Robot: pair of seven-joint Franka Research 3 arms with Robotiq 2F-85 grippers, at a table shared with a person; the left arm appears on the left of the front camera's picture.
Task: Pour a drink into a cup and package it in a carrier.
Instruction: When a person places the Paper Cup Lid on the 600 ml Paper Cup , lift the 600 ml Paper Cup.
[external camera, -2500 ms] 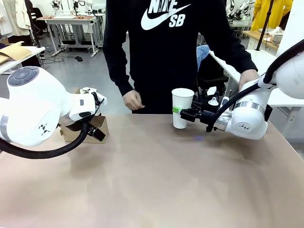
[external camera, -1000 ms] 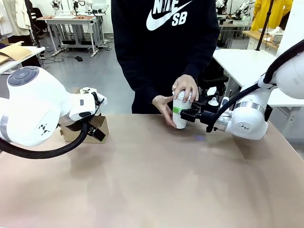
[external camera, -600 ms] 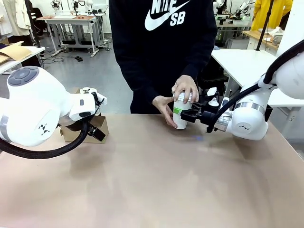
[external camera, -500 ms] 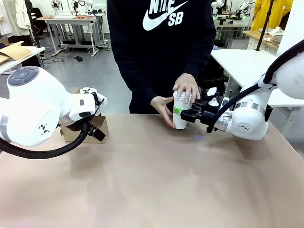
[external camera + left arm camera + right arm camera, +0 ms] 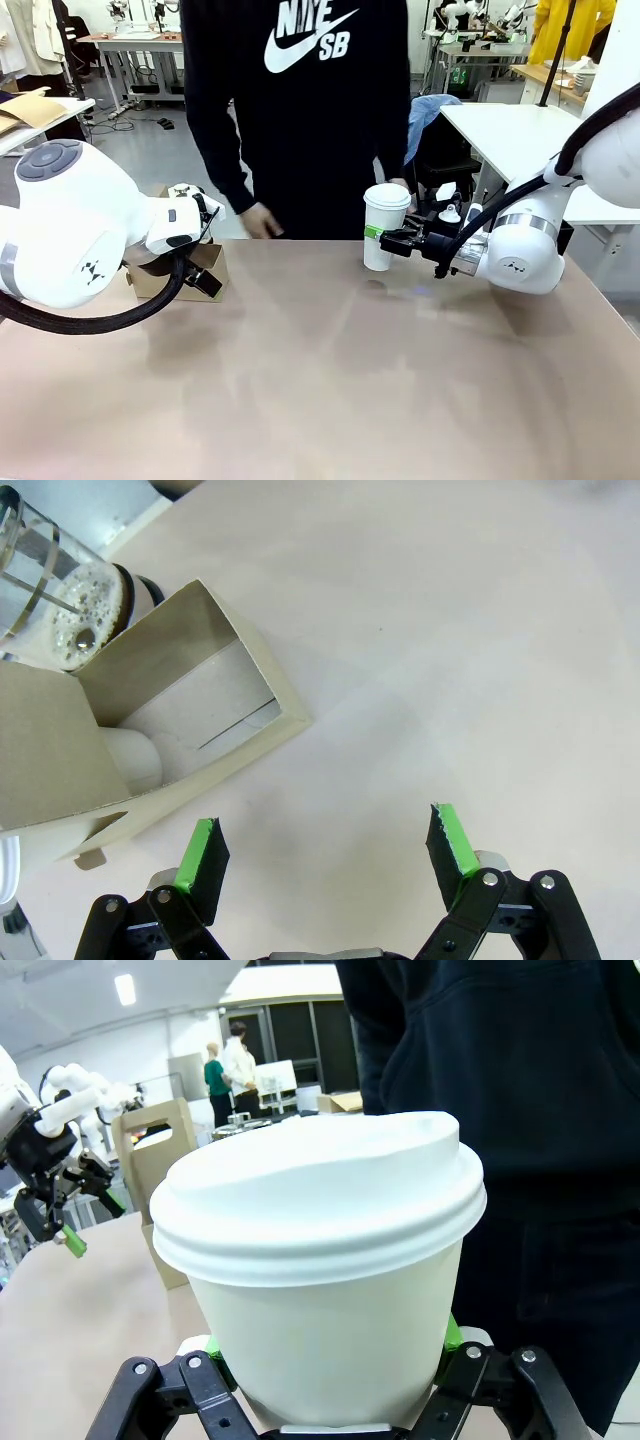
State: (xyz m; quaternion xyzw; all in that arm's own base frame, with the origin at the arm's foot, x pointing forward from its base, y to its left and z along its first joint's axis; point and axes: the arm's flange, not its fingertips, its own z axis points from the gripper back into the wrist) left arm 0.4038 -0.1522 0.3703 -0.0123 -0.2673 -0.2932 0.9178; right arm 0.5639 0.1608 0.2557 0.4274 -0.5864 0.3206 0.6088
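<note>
The tan worktop (image 5: 320,400) spreads out nearest, in front of both arms. Over its left side hangs the left claw (image 5: 325,830), jaws spread wide and nothing between the green pads (image 5: 197,855). Its own camera looks down at a slant and gives more than the front view does. The brown cardboard carrier (image 5: 215,650) lies just past the fingertips with one slot gaping. Something white and rounded sits inside that slot, though I cannot tell what it is. A clear glass jar (image 5: 40,570) stands tight against the carrier's far corner, and the drink (image 5: 85,615) in it is topped with froth. From the front, the bulk of the left arm stands in the way and leaves just the lower part of the carrier in sight. Farther across, to the right, the right claw (image 5: 380,238) reaches in sideways and is clamped on the cup (image 5: 385,215) below its middle. The cup stands upright near the far edge, and I cannot tell whether its base rests on the worktop or sits just off it. That arm's camera, close in, shows the white domed lid (image 5: 320,1190) seated on the rim and a pad pressed to each side of the cup. Off to one side it also shows the carrier's upright handle and the other claw farther off. Behind the cup stands a person (image 5: 300,120) in a black top, one hand (image 5: 262,222) at the far edge and well apart from the cup. More tables fill the room beyond.
</note>
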